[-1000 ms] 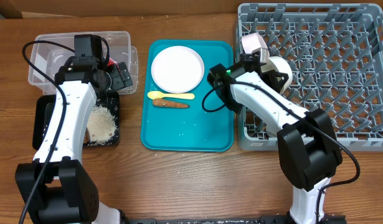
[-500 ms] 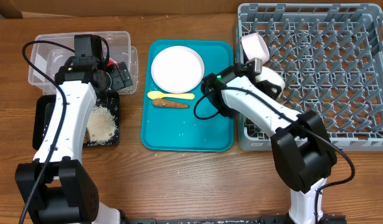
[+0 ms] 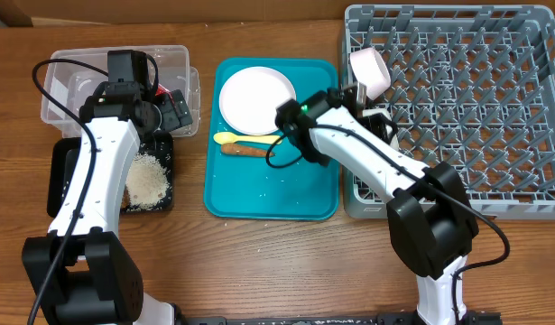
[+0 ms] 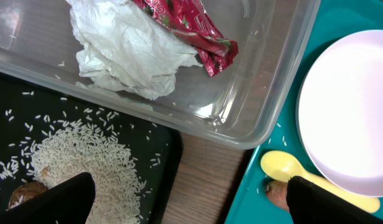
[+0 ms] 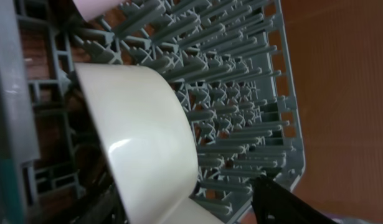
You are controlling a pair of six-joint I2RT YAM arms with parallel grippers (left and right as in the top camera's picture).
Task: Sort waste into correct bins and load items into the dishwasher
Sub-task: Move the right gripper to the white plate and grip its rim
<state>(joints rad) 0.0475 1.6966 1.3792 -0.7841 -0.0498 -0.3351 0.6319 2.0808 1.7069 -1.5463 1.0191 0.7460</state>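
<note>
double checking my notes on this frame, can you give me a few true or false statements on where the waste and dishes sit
1. The red wrapper lies in the clear tub with the white napkin. True.
2. The yellow spoon lies on the teal tray beside the plate. True.
3. The rice pile is on the teal tray. False: it is in the black tray.
4. The plate stands in the dish rack. False: it lies on the teal tray.
5. A pale bowl is in the dish rack. True.
</note>
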